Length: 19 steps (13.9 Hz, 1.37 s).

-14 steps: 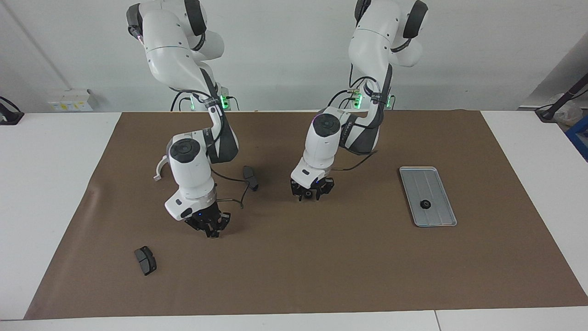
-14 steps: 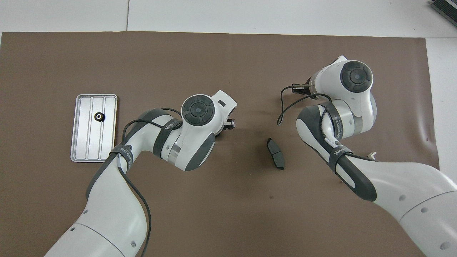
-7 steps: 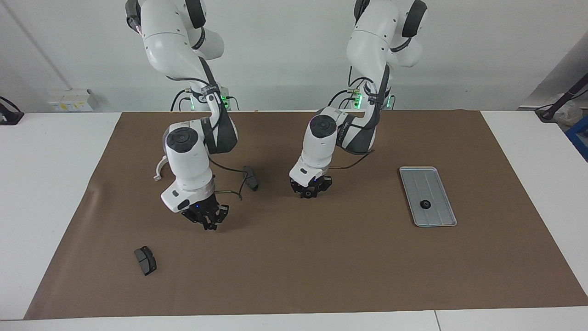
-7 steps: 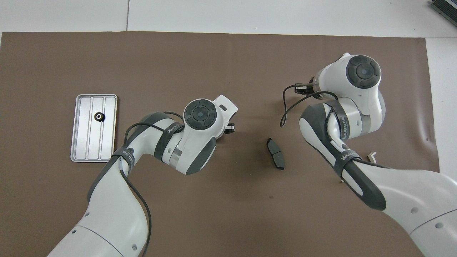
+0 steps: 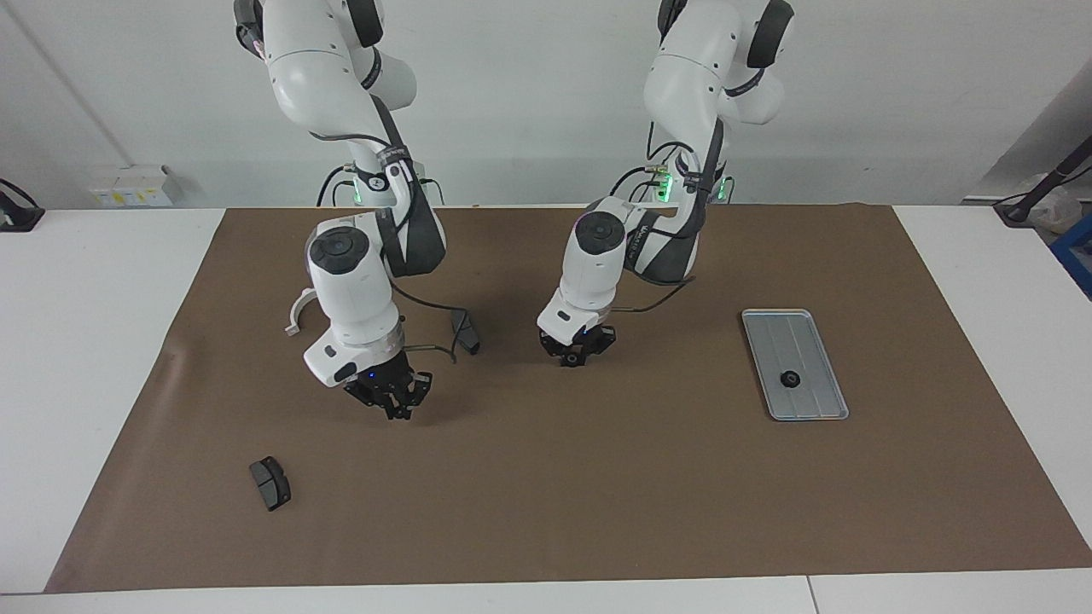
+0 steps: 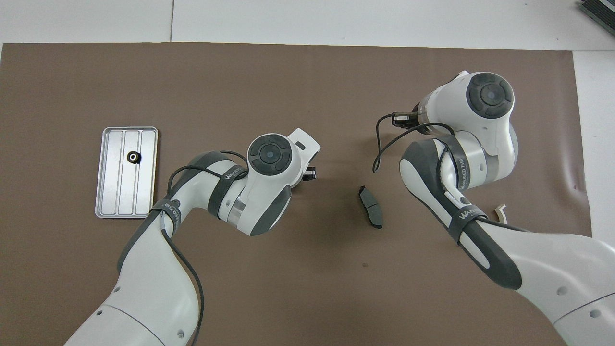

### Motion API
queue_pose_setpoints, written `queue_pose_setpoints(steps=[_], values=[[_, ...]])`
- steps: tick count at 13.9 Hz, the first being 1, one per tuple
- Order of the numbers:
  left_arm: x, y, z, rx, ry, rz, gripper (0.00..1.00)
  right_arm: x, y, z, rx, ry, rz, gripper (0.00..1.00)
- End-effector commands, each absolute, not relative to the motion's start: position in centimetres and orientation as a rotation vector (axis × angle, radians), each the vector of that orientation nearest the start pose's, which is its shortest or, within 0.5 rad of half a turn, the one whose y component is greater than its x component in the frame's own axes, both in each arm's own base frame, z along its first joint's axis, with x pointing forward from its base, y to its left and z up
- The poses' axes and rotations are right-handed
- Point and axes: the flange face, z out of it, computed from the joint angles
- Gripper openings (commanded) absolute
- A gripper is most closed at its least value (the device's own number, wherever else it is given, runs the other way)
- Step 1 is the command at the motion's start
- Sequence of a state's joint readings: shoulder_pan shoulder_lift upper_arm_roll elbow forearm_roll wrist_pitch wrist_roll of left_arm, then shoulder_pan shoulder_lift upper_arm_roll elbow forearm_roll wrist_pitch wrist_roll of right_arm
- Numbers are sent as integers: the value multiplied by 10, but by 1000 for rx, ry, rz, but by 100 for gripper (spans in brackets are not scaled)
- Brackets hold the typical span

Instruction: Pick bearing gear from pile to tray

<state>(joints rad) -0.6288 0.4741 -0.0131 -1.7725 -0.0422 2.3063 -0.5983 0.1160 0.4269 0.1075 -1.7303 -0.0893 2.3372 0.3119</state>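
I've got 1 black ring [image 5: 791, 379] in the tray [image 5: 781, 337], mid-height toward the left arm's end of the frame, no other loose ring in sight; left gripper [image 5: 574, 359] low at frame centre, can't tell apart or clamped; right gripper [image 5: 394, 408] tips a little apart, likely holding something, moving over the mat [image 5: 597, 495].

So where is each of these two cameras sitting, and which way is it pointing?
Facing view: high across the table, looking at the robots; both arms show, cut off at the top, left gripper and right gripper low over the mat.
Overhead view: high above the robots' end, looking steeply down; arms enter from the bottom, wrists covering the grippers.
Shared: the tray with one ring, and a pad, mirrored between views.
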Motion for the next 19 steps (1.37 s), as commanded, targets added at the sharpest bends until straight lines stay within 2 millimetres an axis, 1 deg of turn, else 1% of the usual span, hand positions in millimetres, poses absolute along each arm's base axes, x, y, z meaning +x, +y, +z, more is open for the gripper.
queue_pose_setpoints(steps=[1,2,3,4,5,7,8,9,10,11,12,13,14,15,17,18,19], values=[[553,-388,338,-3188,-17,-2,0,651,157,361,-3082,120,-255,0],[569,-371,349,-3192,-64,-11,0,649,164,360,-3081,118,-252,0],[583,-348,356,-3197,-111,-29,0,645,176,360,-3079,98,-248,0],[598,-317,366,-3198,-142,-39,0,642,185,357,-3076,117,-244,0],[609,-287,378,-3201,-109,-47,0,636,209,355,-3066,131,-246,0],[628,-211,388,-3187,-9,5,0,622,247,355,-3052,186,-234,0],[635,-165,387,-3181,62,29,0,612,270,354,-3052,167,-222,0],[640,-119,381,-3179,130,45,0,605,287,351,-3046,181,-217,0],[641,-80,377,-3176,210,56,0,599,302,347,-3039,203,-216,0],[638,-44,370,-3172,285,73,0,591,323,346,-3033,203,-216,0],[633,-11,365,-3170,345,87,0,587,337,342,-3033,212,-214,0],[625,15,359,-3169,396,107,0,579,353,337,-3027,226,-213,1],[616,31,353,-3169,420,124,0,573,365,333,-3022,234,-213,3],[605,38,345,-3170,424,135,1,565,377,325,-3028,216,-201,6],[579,38,320,-3166,414,105,5,561,388,313,-3020,199,-204,9],[565,38,305,-3165,404,91,5,554,400,308,-3018,190,-198,10],[556,38,297,-3162,399,70,9,553,401,307,-3019,192,-195,20]])
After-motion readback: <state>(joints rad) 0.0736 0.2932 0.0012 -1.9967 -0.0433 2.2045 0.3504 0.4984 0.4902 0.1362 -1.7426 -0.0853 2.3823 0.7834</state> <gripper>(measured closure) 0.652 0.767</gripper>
